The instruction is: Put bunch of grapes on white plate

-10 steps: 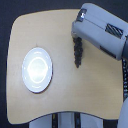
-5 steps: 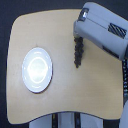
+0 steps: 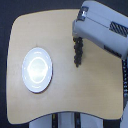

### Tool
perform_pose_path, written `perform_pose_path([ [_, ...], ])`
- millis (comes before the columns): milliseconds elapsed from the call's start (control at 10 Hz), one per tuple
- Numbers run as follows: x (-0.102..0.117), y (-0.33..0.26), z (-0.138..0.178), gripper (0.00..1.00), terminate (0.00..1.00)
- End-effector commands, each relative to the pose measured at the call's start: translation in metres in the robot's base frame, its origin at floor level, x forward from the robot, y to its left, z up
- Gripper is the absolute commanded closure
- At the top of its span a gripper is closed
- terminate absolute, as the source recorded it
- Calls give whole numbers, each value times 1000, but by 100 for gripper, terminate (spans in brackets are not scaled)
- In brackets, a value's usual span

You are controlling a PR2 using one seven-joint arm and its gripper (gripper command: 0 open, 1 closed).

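The bunch of grapes (image 3: pixel 78 54) is a dark, elongated cluster right of the table's middle in the exterior view. It runs down from under the grey-white arm. My gripper (image 3: pixel 76 38) is at the cluster's upper end and looks shut on it, though the arm's body largely covers the fingers. I cannot tell whether the lower end of the bunch touches the table. The round, shiny white plate (image 3: pixel 37 70) lies on the exterior view's left side of the table, well apart from the grapes, with nothing on it.
The tan wooden table (image 3: pixel 65 100) has rounded corners, and its front edge is near the bottom of the view. The bulky arm (image 3: pixel 102 27) reaches in from the upper right, and dark cabling (image 3: pixel 124 75) hangs at the right edge.
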Motion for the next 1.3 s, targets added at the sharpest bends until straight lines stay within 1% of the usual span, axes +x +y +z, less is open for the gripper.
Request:
perform_pose_path([
  [0,-12,25,72,100,0],
  [300,-18,42,104,100,0],
  [700,-26,84,134,100,0],
  [900,-30,116,133,100,0],
  [1200,-45,173,109,100,0],
])
